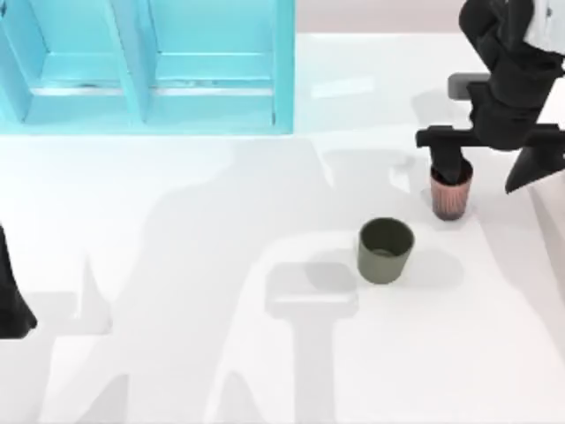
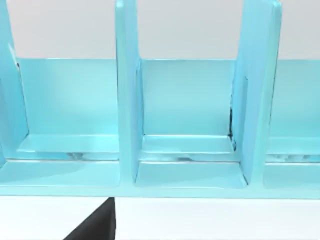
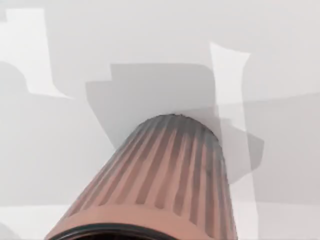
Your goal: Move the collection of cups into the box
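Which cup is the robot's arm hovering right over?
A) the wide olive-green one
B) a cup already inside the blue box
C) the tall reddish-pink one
C: in the top view the right gripper sits at the rim of the reddish-pink cup, while the olive-green cup stands apart on the table, outside the blue box.

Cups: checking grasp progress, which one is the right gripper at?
The reddish-pink cup, right under the right gripper; the olive-green cup stands apart.
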`<move>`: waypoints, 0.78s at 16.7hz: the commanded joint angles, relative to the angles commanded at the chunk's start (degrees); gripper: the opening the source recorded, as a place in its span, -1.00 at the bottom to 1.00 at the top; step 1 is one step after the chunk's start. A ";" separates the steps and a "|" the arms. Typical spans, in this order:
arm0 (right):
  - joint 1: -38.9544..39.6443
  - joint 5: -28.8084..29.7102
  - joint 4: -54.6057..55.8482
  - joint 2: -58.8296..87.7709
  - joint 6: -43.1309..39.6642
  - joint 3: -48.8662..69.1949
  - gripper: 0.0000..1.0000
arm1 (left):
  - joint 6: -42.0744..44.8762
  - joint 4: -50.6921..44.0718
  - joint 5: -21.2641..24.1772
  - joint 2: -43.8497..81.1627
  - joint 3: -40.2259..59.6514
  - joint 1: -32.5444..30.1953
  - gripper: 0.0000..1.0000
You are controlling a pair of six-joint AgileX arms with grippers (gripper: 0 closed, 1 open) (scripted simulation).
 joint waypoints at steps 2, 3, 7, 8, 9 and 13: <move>0.00 0.00 0.00 0.00 0.00 0.00 -0.21 | 0.00 0.00 0.00 0.00 0.00 0.00 1.00; 0.00 0.00 0.00 0.00 0.00 0.00 -0.36 | 0.00 0.00 0.00 0.00 0.00 0.00 1.00; 0.00 0.00 0.00 0.00 0.00 0.00 -0.96 | 0.00 0.00 0.00 0.00 0.00 0.00 1.00; 0.00 0.00 0.00 0.00 0.00 0.00 -1.00 | 0.00 0.00 0.00 0.00 0.00 0.00 1.00; 0.00 0.00 0.00 0.00 0.00 0.00 -1.00 | 0.00 0.00 0.00 0.00 0.00 0.00 1.00; 0.00 0.00 0.00 0.00 0.00 0.00 -1.00 | 0.00 0.00 0.00 0.00 0.00 0.00 1.00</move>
